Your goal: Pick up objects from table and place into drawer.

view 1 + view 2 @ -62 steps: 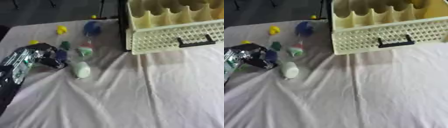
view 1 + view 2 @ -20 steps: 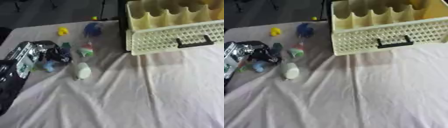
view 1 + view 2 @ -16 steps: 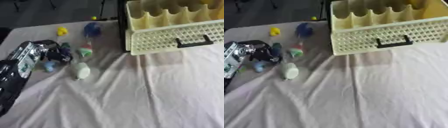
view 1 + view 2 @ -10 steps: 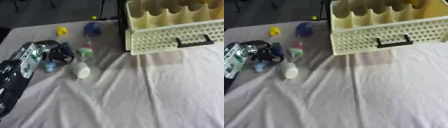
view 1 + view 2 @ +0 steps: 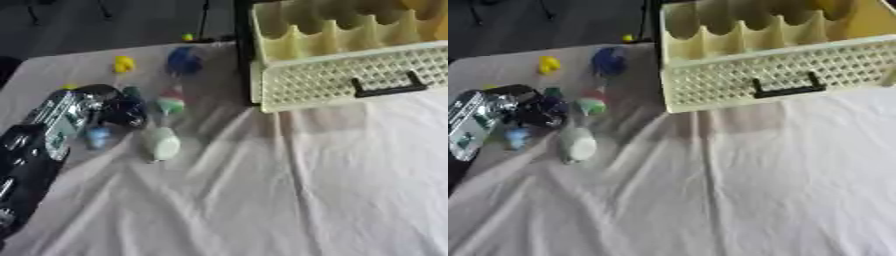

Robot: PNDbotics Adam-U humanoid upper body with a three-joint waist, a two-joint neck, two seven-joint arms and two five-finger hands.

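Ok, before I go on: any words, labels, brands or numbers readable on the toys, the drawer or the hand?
None can be read.
Left hand: a greenish patch on its silver back, too blurred to tell whether it carries text.
Cream drawer: only lattice holes and a black handle, no lettering.
Small toys, such as the white-green one and the yellow one: no markings show.

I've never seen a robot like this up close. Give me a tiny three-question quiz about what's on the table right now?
1. True or false: the cream drawer is pulled open.
2. Which hand is near the small things: A) left hand B) right hand?
3. Fill in: the white-green object lies on the ______.

Key: 1 true; 2 A; 3 white cloth.
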